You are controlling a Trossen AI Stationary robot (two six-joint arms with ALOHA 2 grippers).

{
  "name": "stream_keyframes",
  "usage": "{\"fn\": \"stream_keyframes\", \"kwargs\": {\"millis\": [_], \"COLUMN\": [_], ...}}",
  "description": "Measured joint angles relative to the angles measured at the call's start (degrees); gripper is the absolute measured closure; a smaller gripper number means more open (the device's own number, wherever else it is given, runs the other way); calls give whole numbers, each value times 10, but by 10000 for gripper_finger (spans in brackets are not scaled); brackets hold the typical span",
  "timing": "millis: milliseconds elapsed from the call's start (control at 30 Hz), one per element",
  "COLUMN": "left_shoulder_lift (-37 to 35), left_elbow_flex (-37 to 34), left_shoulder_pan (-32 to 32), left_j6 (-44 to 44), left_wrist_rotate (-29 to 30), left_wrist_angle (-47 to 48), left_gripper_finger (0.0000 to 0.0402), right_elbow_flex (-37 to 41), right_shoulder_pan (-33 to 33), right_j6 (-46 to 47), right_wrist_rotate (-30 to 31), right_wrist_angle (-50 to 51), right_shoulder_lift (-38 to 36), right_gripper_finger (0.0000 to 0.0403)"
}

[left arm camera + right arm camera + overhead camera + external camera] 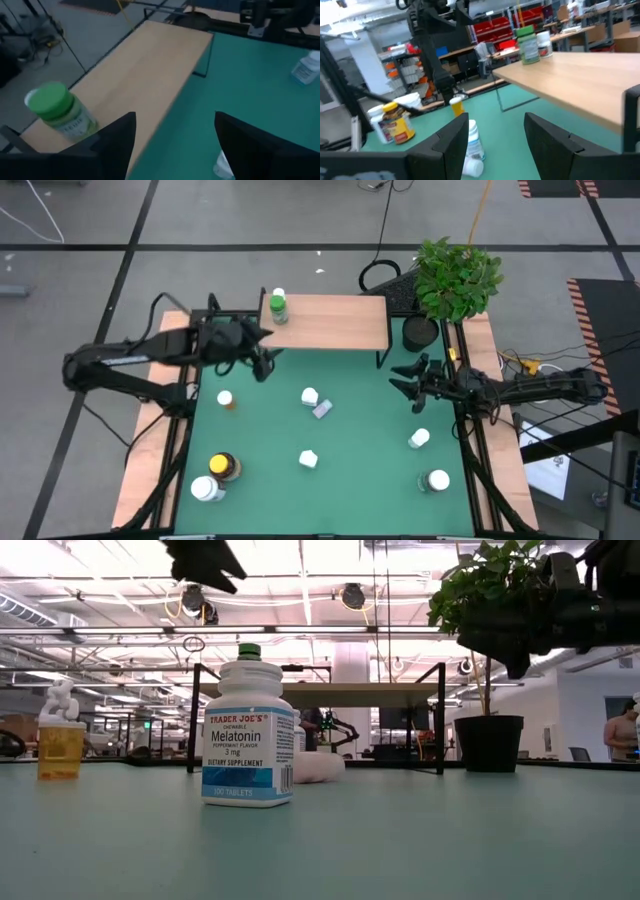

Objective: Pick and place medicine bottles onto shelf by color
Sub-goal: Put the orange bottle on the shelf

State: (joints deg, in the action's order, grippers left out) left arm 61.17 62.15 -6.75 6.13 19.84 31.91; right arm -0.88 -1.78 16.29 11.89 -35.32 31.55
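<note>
The shelf [335, 322], a light wooden top on thin black legs, stands at the mat's far edge. A green bottle [278, 309] stands upright on its left end [59, 109], with a white-capped bottle [278, 295] just behind it. Several medicine bottles stand or lie on the green mat: an orange one [226, 399], white ones [310, 396] [308, 459] [419, 438] [438, 480] [205, 489], a pale lilac one [322, 409] and an amber one [224, 466]. My left gripper [264, 365] [175, 130] is open above the mat, just in front of the shelf's left end. My right gripper [405, 382] [495, 125] is open by the shelf's right front leg, holding nothing.
A potted plant [455, 278] in a black pot [421, 332] stands right of the shelf. Wooden side boards [150, 440] flank the mat. In the low view a white Melatonin bottle [248, 735] stands close to the near edge. Bare mat lies between the scattered bottles at centre.
</note>
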Motion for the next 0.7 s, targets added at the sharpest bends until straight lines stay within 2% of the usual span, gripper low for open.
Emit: {"fn": "stream_keyframes", "kwargs": {"millis": [200, 367, 600, 700], "left_shoulder_lift": [-84, -132, -135, -118], "left_elbow_flex": [-115, -145, -174, -196], "left_shoulder_pan": [59, 66, 65, 60], "left_j6": [-7, -21, -21, -29], "left_wrist_rotate": [74, 91, 92, 91], "left_wrist_angle": [-68, -92, -100, -142], "left_gripper_finger": [154, 164, 163, 163], "right_elbow_flex": [0, 0, 0, 0], "right_shoulder_pan": [0, 0, 0, 0], "right_j6": [-36, -54, -54, -42], "right_wrist_rotate": [-1, -1, 0, 0], "right_wrist_angle": [-28, -67, -82, -82], "right_shoulder_lift": [9, 11, 11, 13], "right_gripper_finger": [215, 215, 215, 215]}}
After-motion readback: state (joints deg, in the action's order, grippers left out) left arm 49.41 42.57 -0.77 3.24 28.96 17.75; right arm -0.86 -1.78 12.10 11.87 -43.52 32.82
